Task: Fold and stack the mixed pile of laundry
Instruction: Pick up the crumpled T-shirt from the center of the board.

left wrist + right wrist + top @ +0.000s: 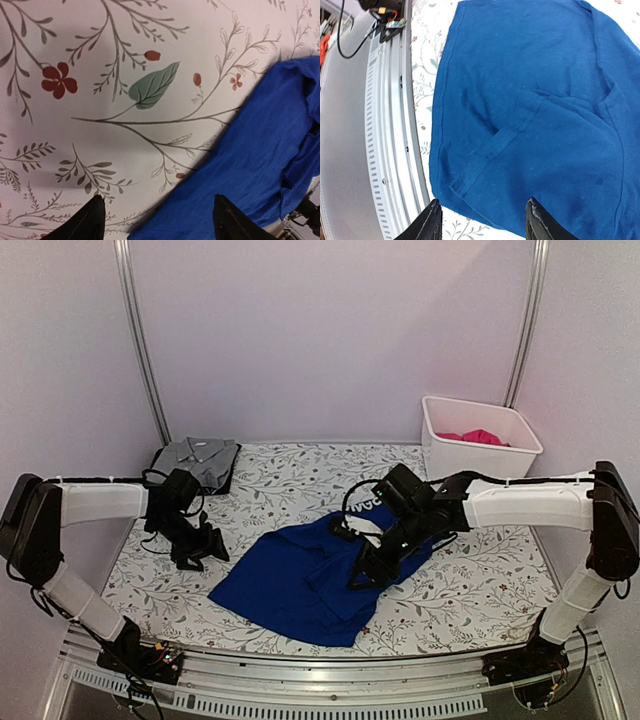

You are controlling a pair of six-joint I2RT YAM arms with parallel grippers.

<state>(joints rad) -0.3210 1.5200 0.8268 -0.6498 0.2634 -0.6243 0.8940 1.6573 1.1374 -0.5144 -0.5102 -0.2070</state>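
Observation:
A royal-blue garment (300, 580) with white print lies spread and rumpled in the middle of the floral table covering (470, 580). It also fills the right wrist view (535, 100) and the lower right of the left wrist view (260, 165). My right gripper (362, 575) is open just above its right half, fingers (432, 220) apart over a sleeve hem. My left gripper (212, 545) is open and empty, low over the covering at the garment's left edge. A folded grey collared shirt (197, 457) lies at the back left. A magenta-pink garment (475, 437) lies in the bin.
A white plastic bin (478, 455) stands at the back right. The metal rail (330, 670) runs along the table's near edge, also in the right wrist view (385, 150). Walls close off the sides and back.

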